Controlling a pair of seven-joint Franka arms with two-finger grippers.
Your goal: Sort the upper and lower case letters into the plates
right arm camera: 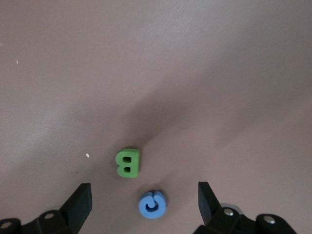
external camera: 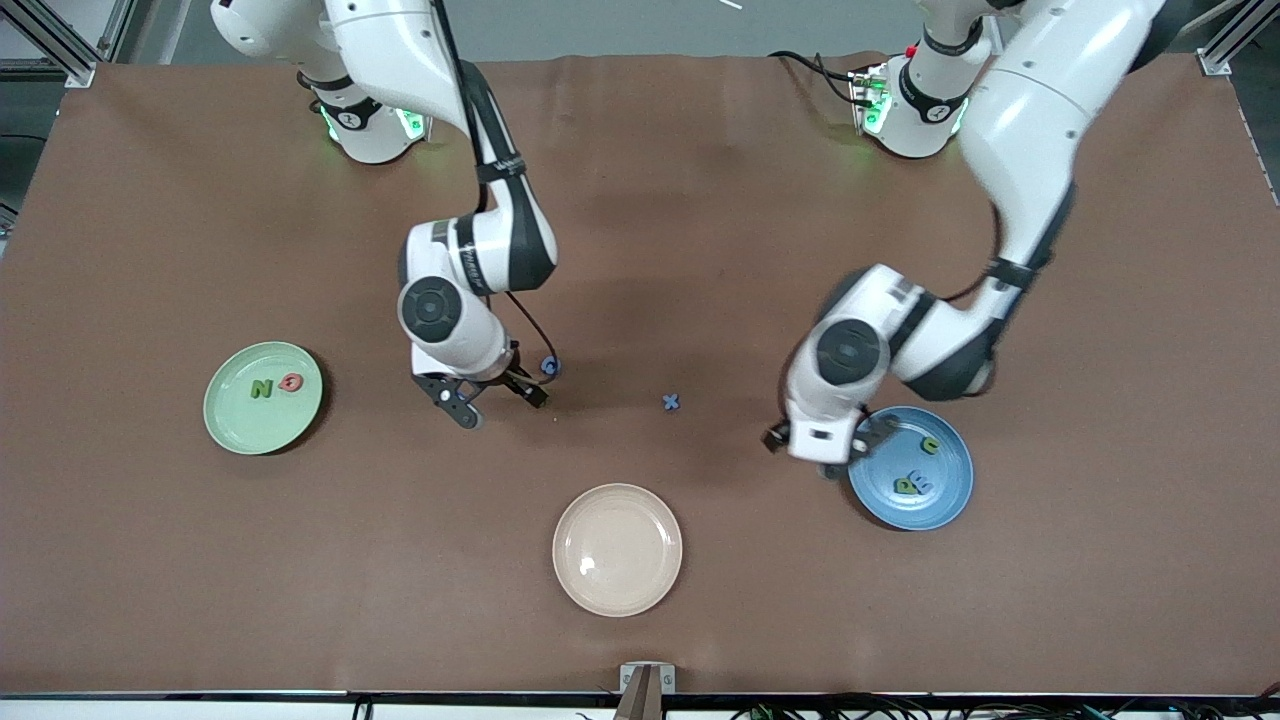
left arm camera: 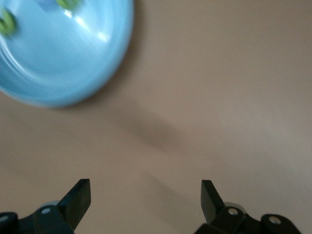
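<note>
The pale green plate [external camera: 238, 420] lies toward the right arm's end and holds a green N [external camera: 262, 389] and a red letter [external camera: 292, 382]. The blue plate [external camera: 945, 495] lies toward the left arm's end and holds several letters; it also shows in the left wrist view [left arm camera: 58, 63]. My right gripper [external camera: 500, 402] is open over a round blue letter [right arm camera: 152, 204], which lies between its fingers [right arm camera: 145, 201] in the right wrist view, with a green B [right arm camera: 128, 163] beside it. The blue letter [external camera: 549, 366] also shows in the front view. My left gripper [external camera: 826, 452] is open and empty [left arm camera: 146, 195] over bare table beside the blue plate.
A cream-beige plate [external camera: 617, 549] lies empty near the front camera at the table's middle. A small blue x [external camera: 671, 402] lies on the brown table between the two grippers.
</note>
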